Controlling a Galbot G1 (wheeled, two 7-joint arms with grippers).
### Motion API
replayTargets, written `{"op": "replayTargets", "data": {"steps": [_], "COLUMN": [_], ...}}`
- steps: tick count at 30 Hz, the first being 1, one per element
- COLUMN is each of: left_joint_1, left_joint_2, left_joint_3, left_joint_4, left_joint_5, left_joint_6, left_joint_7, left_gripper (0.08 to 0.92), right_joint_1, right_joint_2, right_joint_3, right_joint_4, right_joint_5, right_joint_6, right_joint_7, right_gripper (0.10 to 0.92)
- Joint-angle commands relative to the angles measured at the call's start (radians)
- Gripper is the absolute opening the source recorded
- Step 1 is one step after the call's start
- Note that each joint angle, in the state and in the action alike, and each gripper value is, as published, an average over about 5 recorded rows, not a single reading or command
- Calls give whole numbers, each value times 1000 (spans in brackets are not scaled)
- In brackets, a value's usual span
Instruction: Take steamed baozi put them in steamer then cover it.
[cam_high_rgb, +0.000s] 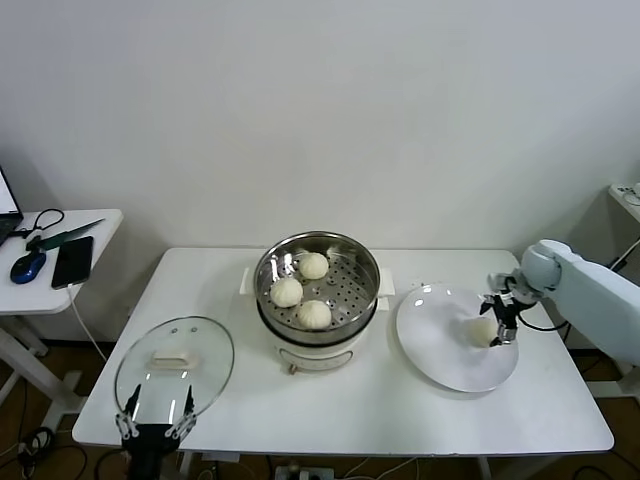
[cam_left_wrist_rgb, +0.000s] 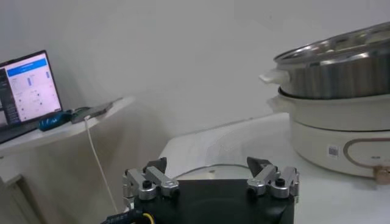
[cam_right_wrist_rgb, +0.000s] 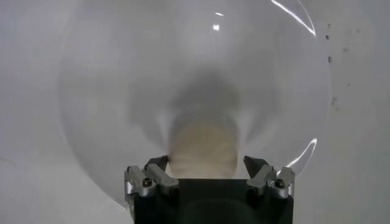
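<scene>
Your right gripper (cam_high_rgb: 497, 327) straddles the last baozi (cam_high_rgb: 484, 331) on the plate (cam_high_rgb: 440, 350), jaws spread. Left gripper (cam_high_rgb: 156, 424) waits spread by the cover (cam_high_rgb: 174, 366).

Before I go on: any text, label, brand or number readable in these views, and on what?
No text can be read in any view.
Laptop screen on the side table: blue header and rows of text, too blurred to read.
Steamer, white base: small square code-like sticker and an oval panel outline, no legible characters.
Cover, plate, baozi: no markings seen.
</scene>
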Motion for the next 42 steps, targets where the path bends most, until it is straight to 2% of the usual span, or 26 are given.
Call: {"op": "replayTargets", "data": {"steps": [1,14,18,22,27,34,42], "left_joint_1": [5,6,11,13,9,-7,4], "left_joint_2": [0,0,1,1,3,2,-1], "left_joint_3": [2,-2,-2,5,16,40,58], "left_joint_4": [0,0,2,3,6,12,22], "left_joint_5": [31,53,52,53,56,60,74], "left_joint_6": [1,-5,-6,-5,-5,-4,-19], "left_joint_7": [15,16,15,20,22,23,22], "left_gripper": [823,823,823,823,823,823,823], "right_joint_1": [-3,60,104,232,498,794,862], "right_joint_2": [32,29,15,11,55,201,385], "right_joint_3": [-10,-82,-113,-217,-462,-725,-806], "right_joint_4": [-48,-43,-20,15,63,84,110], "right_joint_5": [-16,52,118,233,454,728,917], "right_joint_6": [12,5,-13,-33,-57,-73,-141], "right_joint_7": [-6,-16,-15,-11,-9,-9,20], "right_gripper": [822,716,702,700,704,704,704]}}
